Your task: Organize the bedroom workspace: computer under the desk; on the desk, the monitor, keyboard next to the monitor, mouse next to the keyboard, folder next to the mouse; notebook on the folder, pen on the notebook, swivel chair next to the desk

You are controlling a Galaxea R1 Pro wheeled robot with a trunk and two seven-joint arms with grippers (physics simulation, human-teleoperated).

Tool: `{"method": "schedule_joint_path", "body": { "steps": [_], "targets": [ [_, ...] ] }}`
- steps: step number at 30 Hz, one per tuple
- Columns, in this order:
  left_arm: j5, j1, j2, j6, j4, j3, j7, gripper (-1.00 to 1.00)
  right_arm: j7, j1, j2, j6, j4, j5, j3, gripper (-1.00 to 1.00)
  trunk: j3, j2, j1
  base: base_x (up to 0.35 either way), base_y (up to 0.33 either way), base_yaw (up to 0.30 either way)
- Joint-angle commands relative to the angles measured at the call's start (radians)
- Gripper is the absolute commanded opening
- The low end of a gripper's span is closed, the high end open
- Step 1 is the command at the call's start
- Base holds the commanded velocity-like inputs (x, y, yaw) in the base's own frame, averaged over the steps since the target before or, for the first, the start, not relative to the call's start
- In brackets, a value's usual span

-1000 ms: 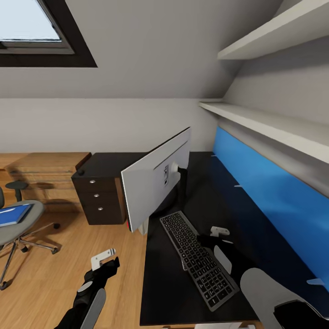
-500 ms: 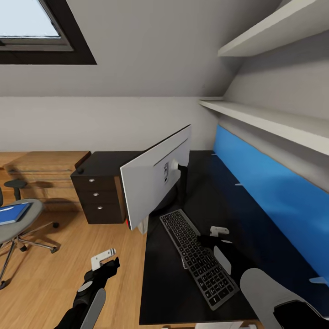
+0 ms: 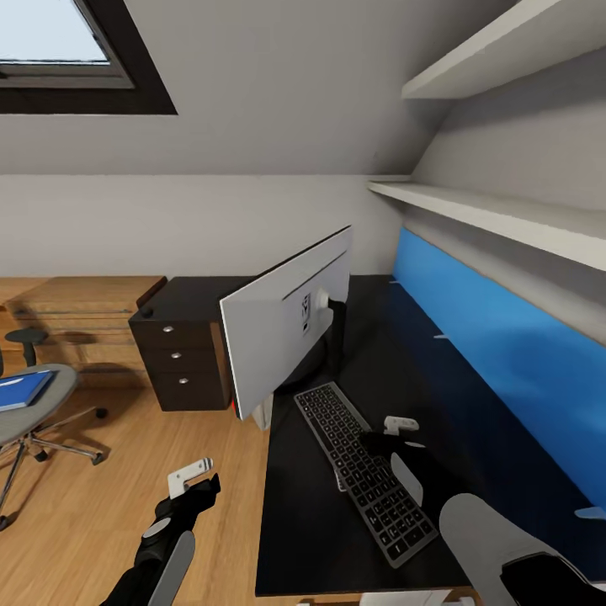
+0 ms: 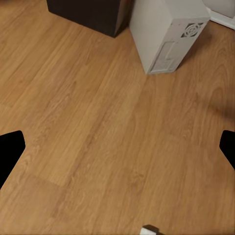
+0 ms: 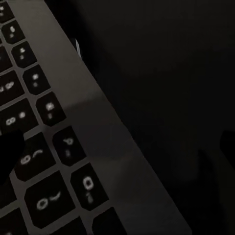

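The monitor (image 3: 282,337) stands on the black-topped desk (image 3: 307,530) with its pale grey back toward me. In front of it lies the silver-grey keyboard (image 3: 358,467), at an angle. My right gripper (image 3: 376,439) is open at the keyboard's right edge; the right wrist view has that edge (image 5: 105,142) between the spread fingers. My left gripper (image 3: 195,486) hangs open over the wood floor. The computer (image 4: 169,32) stands on the floor. The swivel chair (image 3: 29,412) is far left, with the blue folder (image 3: 21,390) on its seat. A small dark rounded object, maybe the mouse (image 3: 149,314), sits on the cabinet.
A dark three-drawer cabinet (image 3: 181,362) stands left of the desk, with low light-wood cabinets (image 3: 84,316) beyond it. A blue back panel (image 3: 505,370) and white shelves (image 3: 497,223) run along the desk's right side. Open wood floor (image 3: 101,513) lies between chair and desk.
The whole picture has drifted slightly up and left, so the camera moved. Both arms, the keyboard and the monitor keep their places.
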Motion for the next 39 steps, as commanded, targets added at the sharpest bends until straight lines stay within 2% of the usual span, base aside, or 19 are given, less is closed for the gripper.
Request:
{"method": "schedule_joint_path", "body": {
  "steps": [1,7,10,13,17,29,39],
  "targets": [
    [0.008,0.000,0.000,0.003,-0.001,-0.002,0.008,1.00,-0.006,0.000,0.000,0.004,-0.001,-0.013,0.012,1.00,-0.001,-0.001,0.000,0.000,0.000,0.000],
    [0.008,-0.001,0.000,0.003,-0.001,-0.002,0.008,1.00,0.001,0.000,0.002,0.004,-0.004,-0.012,0.057,1.00,-0.001,-0.001,0.000,0.000,0.000,0.000],
    [0.008,0.000,0.000,0.003,-0.001,-0.002,0.008,1.00,0.001,0.000,0.003,0.004,-0.004,-0.012,0.067,1.00,-0.001,-0.001,0.000,0.000,0.000,0.000],
    [0.008,-0.001,0.000,0.003,-0.001,-0.002,0.008,1.00,0.001,0.000,0.005,0.004,-0.003,-0.012,0.069,1.00,-0.001,-0.001,0.000,0.000,0.000,0.000],
    [0.008,-0.001,0.000,0.003,-0.001,-0.002,0.008,1.00,0.001,0.000,0.010,0.004,-0.003,-0.012,0.070,1.00,-0.014,-0.029,0.015,0.000,0.000,0.000],
    [0.007,-0.001,0.001,0.004,0.013,-0.002,0.006,1.00,0.000,0.000,0.013,0.004,-0.003,-0.012,0.070,1.00,-0.014,-0.029,0.015,0.000,0.000,0.000],
    [0.005,-0.001,0.002,0.004,0.016,-0.002,0.006,1.00,-0.002,0.000,0.013,0.005,-0.003,-0.012,0.070,1.00,-0.014,-0.029,0.015,-0.135,0.000,0.000]
  ]
}}
